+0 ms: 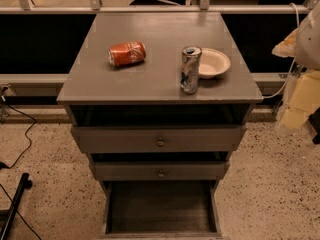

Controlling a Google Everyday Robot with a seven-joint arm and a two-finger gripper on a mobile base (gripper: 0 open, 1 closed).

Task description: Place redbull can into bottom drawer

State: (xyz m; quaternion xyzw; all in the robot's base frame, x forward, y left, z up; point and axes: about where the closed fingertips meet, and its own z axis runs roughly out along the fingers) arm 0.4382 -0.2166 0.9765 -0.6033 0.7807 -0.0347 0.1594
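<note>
The redbull can (190, 70), tall, slim and silver, stands upright on the grey cabinet top (150, 79) near its front right. The bottom drawer (160, 209) is pulled out towards me, and its dark bare inside shows. My gripper (294, 109) is at the right edge of the view, a pale cream and yellowish shape. It hangs beside the cabinet's right side, apart from the can and above the level of the cabinet top. It holds nothing that I can see.
An orange-red soda can (127, 53) lies on its side at the left of the top. A white bowl (214, 63) sits just right of and behind the redbull can. Two shallower knobbed drawers (159, 140) stand slightly out. Black cables (20, 134) and a stand lie on the floor at left.
</note>
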